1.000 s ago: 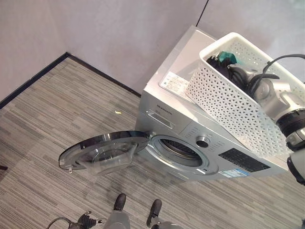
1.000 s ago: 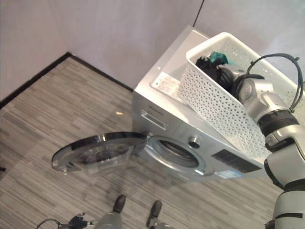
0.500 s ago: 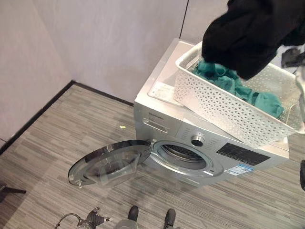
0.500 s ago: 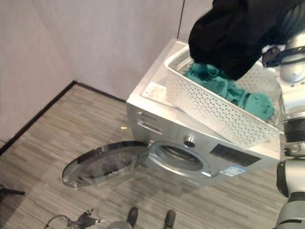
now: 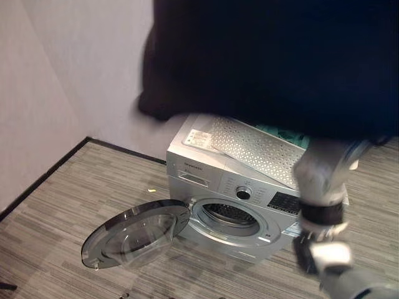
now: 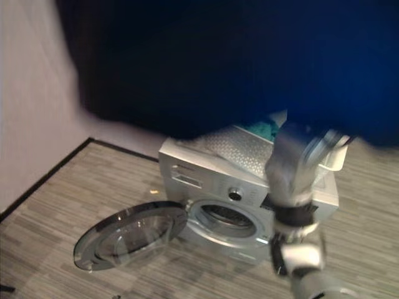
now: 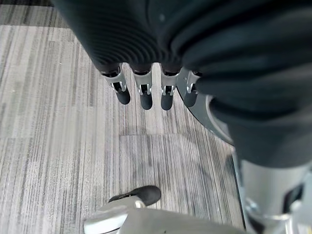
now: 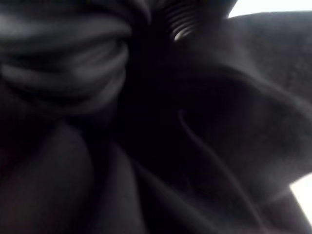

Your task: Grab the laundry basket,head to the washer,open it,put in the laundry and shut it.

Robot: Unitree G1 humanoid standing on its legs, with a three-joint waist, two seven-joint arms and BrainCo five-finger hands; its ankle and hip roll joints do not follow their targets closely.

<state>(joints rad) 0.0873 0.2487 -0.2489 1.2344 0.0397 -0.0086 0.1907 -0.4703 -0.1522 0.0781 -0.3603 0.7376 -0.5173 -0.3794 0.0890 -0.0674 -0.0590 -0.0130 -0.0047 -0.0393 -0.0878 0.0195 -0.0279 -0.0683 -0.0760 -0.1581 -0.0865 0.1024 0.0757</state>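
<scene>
A black garment (image 5: pixel 268 62) hangs high and close in front of the head camera, covering the upper part of both eye views. My right arm (image 5: pixel 321 180) rises into it from the lower right. Black cloth folds around my right hand (image 8: pixel 63 58) in its wrist view. Below stands the silver washer (image 5: pixel 206 180) with its round door (image 5: pixel 134 233) swung open to the left and the drum mouth (image 5: pixel 227 215) exposed. The white laundry basket (image 5: pixel 249 149) lies on top of the washer with teal cloth (image 5: pixel 280 132) in it. My left hand (image 7: pixel 146 92) hangs open over the floor.
The washer stands against a pale wall with a dark skirting line (image 5: pixel 43 177) along the grey striped floor (image 5: pixel 62 230). The open door reaches low over the floor at the washer's front left. A small yellow scrap (image 5: pixel 151 190) lies near the washer.
The black garment has come up from over the basket towards the camera and now covers the upper views. The right arm now stands before the washer's right side. The camera has shifted.
</scene>
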